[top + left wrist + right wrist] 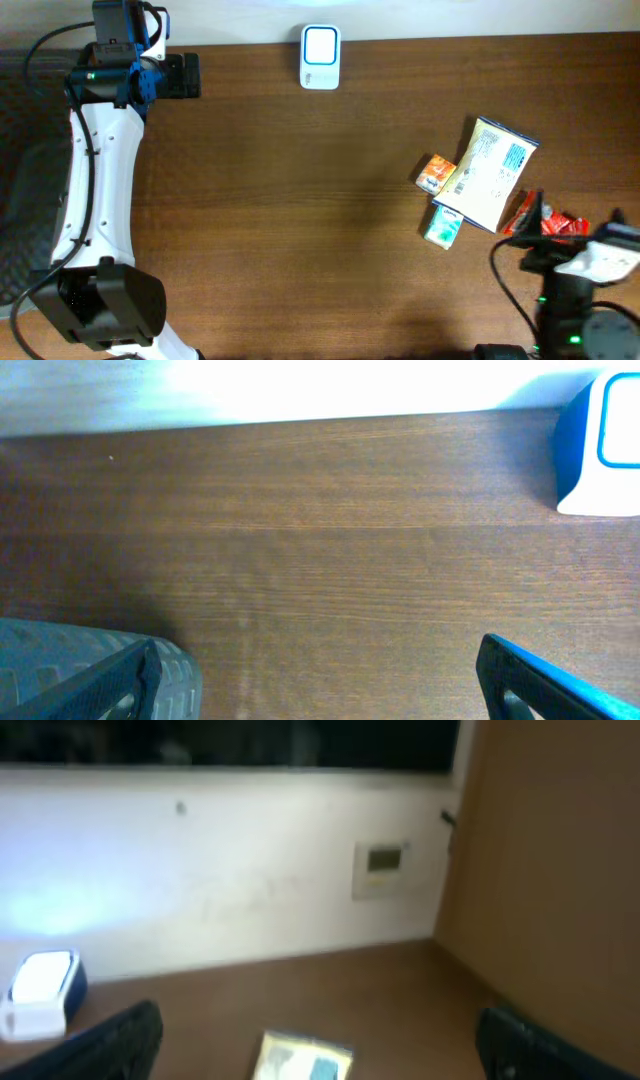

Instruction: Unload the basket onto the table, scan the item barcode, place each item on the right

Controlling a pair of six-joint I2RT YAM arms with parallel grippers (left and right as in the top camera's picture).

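Several items lie in a cluster at the right of the table: a cream packet [490, 172] with blue print, a small orange box [435, 173], a small teal packet [443, 227] and a red packet [552, 222]. A barcode can be made out on the cream packet in the overhead view. The white and blue scanner [320, 57] stands at the table's far edge. My left gripper [185, 75] stands open at the far left, well left of the scanner [605, 445], with bare wood between its fingers [150, 680]. My right gripper [533, 212] is open near the red packet. The cream packet [300, 1062] lies blurred below my right gripper [330, 1055].
The brown wooden table [300, 220] ends at a white wall [220, 870] behind the scanner [40, 990]. The left arm [100, 170] runs along the left side. The right arm's base [533, 356] sits at the near right corner.
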